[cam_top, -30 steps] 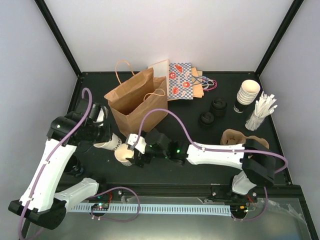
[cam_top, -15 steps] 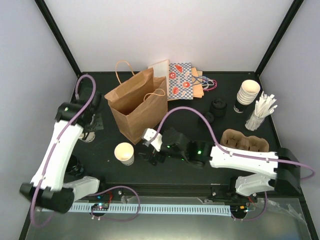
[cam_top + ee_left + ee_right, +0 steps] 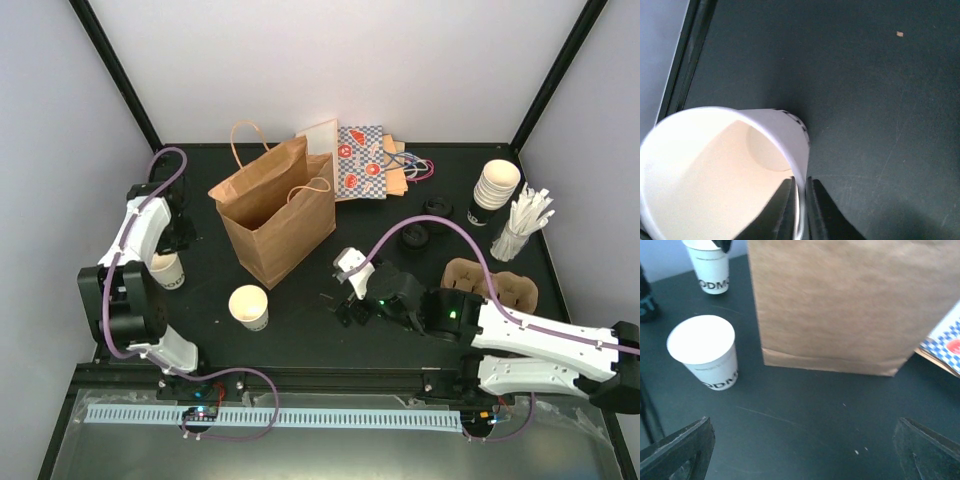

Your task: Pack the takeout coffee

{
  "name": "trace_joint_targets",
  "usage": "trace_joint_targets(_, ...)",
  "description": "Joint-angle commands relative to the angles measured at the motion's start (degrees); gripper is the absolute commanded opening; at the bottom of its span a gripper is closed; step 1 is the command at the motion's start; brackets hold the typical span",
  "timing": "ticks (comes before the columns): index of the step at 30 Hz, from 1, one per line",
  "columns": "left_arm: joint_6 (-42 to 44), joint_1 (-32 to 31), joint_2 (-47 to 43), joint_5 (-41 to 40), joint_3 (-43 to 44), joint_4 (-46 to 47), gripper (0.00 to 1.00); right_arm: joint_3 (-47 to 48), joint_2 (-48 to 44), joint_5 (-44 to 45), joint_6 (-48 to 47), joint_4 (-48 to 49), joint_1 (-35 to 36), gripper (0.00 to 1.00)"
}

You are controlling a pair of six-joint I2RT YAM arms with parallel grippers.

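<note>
No lidded takeout coffee shows; both cups in view are lidless. My left gripper (image 3: 799, 184) is shut on the rim of a white paper cup (image 3: 715, 165), one finger inside and one outside. From above, that cup (image 3: 166, 270) stands by the table's left edge under the left gripper (image 3: 172, 250). A second open paper cup (image 3: 249, 305) stands alone in front of the brown paper bag (image 3: 275, 210). My right gripper (image 3: 348, 303) hangs open to that cup's right, holding nothing. In the right wrist view the gripper (image 3: 802, 445) faces the free cup (image 3: 705, 352) and the bag (image 3: 855, 300).
Loose black lids (image 3: 415, 237) lie right of the bag. A stack of cups (image 3: 495, 188), a holder of stirrers (image 3: 520, 228) and a cardboard cup carrier (image 3: 490, 283) stand at the right. A patterned bag (image 3: 360, 160) lies flat behind the brown one.
My left arm swung out to the table's left edge with its cup, which now stands upright. My right gripper drew back to the right, away from the other cup, staying open.
</note>
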Motion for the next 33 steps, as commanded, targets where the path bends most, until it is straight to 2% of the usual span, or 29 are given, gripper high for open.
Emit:
trace_joint_targets(1,0.94,0.61,0.24,2.31,-0.13,3.43,0.13,0.01,-0.37,9.17,3.36,-5.45,-0.06,1.00)
trace_joint_targets(4,1.84,0.70,-1.04,4.10,-0.78,4.07,0.25,2.23,1.09,9.92,3.95,-7.75,-0.36,1.00)
trace_joint_targets(6,1.94,0.84,-1.71,4.19,-0.66,3.77,0.38,3.84,1.91,9.49,4.06,-9.06,-0.60,1.00)
trace_joint_targets(9,2.00,0.90,-2.79,4.48,-0.09,2.16,0.52,5.96,2.70,9.23,4.34,-11.25,-0.85,1.00)
trace_joint_targets(12,2.99,0.32,-7.42,8.85,0.28,0.23,0.63,8.31,2.84,7.87,5.34,-14.29,-2.38,1.00)
trace_joint_targets(16,5.98,-4.04,-17.24,16.21,-0.32,-2.76,0.80,10.44,3.54,0.68,7.45,-17.99,-7.79,1.00)
trace_joint_targets(19,5.72,-7.51,-24.75,24.50,-4.38,-3.15,0.83,11.22,4.13,-1.43,9.43,-20.74,-11.26,1.00)
trace_joint_targets(22,3.39,-10.15,-30.49,29.35,-9.60,-4.98,0.83,10.68,2.92,-3.15,11.02,-20.78,-14.89,1.00)
trace_joint_targets(27,-0.97,-14.65,-36.88,29.73,-16.07,-9.11,0.76,9.29,1.29,-1.76,12.89,-19.94,-18.21,1.00)
trace_joint_targets(30,-3.48,-16.17,-39.76,31.10,-19.46,-8.18,0.72,9.05,1.99,0.83,15.32,-20.53,-19.30,1.00)
trace_joint_targets(33,-5.25,-17.10,-41.35,32.56,-23.53,-6.27,0.67,9.42,3.22,-0.28,17.85,-21.31,-21.57,1.00)
